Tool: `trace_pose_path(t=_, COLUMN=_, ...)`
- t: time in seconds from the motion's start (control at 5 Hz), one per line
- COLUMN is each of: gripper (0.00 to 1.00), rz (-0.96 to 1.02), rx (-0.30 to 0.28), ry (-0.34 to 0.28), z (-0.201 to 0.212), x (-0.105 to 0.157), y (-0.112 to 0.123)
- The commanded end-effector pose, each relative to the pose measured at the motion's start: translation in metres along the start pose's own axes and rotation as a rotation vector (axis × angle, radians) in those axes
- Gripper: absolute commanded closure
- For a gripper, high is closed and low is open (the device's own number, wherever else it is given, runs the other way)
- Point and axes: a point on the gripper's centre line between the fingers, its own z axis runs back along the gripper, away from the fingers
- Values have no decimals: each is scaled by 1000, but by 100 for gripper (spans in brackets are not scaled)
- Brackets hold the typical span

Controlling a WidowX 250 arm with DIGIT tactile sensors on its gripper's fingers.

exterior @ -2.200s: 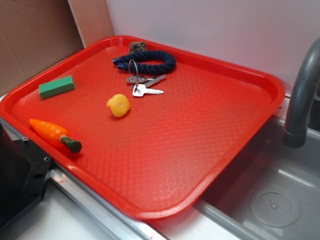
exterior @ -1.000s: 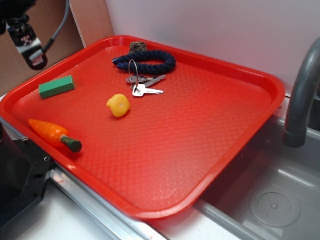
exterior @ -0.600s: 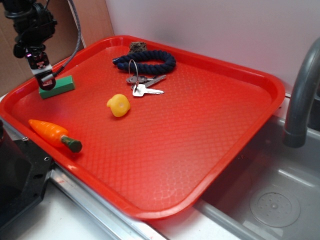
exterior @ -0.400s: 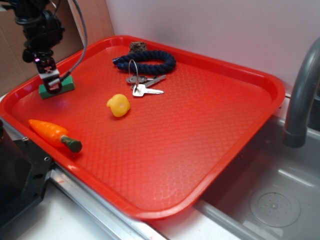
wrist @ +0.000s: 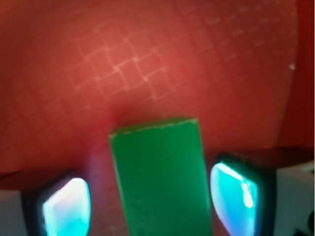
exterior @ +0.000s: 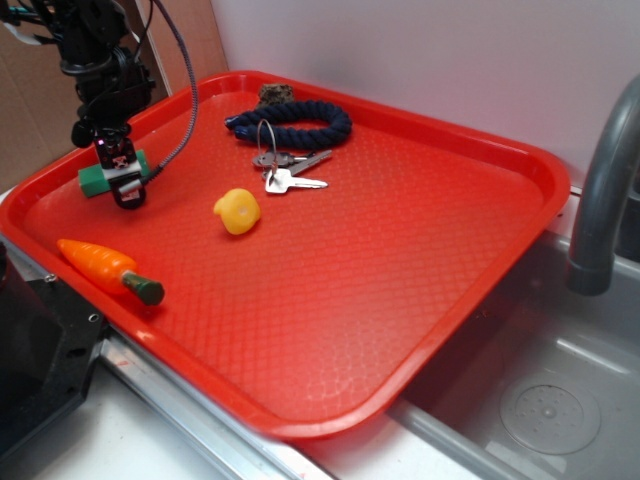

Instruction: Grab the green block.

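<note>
The green block (exterior: 95, 180) lies flat on the red tray (exterior: 400, 260) near its far left edge. My gripper (exterior: 126, 178) is low over the block's right part and hides it in the exterior view. In the wrist view the block (wrist: 160, 177) lies between my two fingers, with red tray showing on each side. The left fingertip (wrist: 66, 206) stands well apart from it and the right fingertip (wrist: 234, 191) is close beside it. The gripper (wrist: 152, 201) is open around the block.
An orange toy carrot (exterior: 100, 265) lies at the tray's front left. A yellow piece (exterior: 237, 211) sits to the right of my gripper. Keys (exterior: 285, 170) and a dark blue rope (exterior: 290, 125) lie at the back. A grey faucet (exterior: 600, 200) and sink are on the right.
My gripper came in from the upper left and moved down and to the right onto the green block. The block and the other things have not moved.
</note>
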Motion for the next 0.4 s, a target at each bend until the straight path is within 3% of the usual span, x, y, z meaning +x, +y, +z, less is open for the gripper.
trace_pose_path(t=0.0, gripper=0, rz=-22, rx=-82, ry=-7, z=-7, x=9, y=-32)
trace_pose_path(t=0.2, gripper=0, rz=-18, rx=-85, ry=13, z=-13, x=11, y=-38)
